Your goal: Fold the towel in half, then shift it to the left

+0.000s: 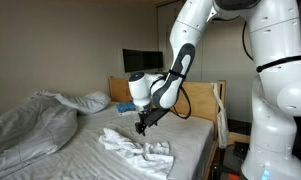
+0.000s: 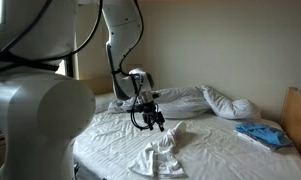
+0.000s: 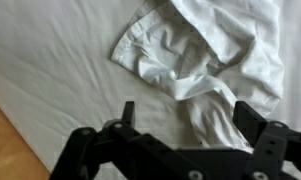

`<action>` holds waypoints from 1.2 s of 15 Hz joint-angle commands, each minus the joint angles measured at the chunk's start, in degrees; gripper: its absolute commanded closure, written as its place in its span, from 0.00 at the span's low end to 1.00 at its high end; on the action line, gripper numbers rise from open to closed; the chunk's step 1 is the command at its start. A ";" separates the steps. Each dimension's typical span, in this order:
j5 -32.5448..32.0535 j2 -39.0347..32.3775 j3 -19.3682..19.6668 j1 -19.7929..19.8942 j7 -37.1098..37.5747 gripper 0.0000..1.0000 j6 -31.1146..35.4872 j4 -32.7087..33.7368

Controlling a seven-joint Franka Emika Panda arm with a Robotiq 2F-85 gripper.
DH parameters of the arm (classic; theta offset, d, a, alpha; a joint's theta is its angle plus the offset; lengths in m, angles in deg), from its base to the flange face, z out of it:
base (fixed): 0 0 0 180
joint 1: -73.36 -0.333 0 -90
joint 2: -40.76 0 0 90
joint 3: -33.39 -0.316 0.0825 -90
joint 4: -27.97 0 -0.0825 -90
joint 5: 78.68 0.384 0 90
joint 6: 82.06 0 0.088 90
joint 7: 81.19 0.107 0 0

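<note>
A crumpled white towel [image 1: 138, 148] lies on the white bed sheet near the foot of the bed; it shows in both exterior views [image 2: 160, 155]. My black gripper [image 1: 141, 127] hangs well above the towel's near end [image 2: 150, 124]. In the wrist view the gripper [image 3: 190, 108] is open, its two fingers wide apart, with a bunched fold of the towel [image 3: 205, 50] reaching down between them. The fingers do not touch the cloth.
A rumpled duvet [image 1: 30, 125] and a pillow [image 1: 90, 100] lie along the wall side. A blue cloth [image 2: 262, 133] rests by the wooden headboard [image 1: 200, 100]. A dark screen [image 1: 142, 60] stands behind. The bed edge and some wood [image 3: 10, 150] show in the wrist view.
</note>
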 commanded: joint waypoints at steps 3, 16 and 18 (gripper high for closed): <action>0.59 -2.59 0.21 1.36 -1.11 0.00 2.75 3.51; 2.80 -16.93 3.22 3.57 -3.82 0.00 16.39 10.59; 1.38 -20.71 2.28 5.56 -3.44 0.00 21.20 13.45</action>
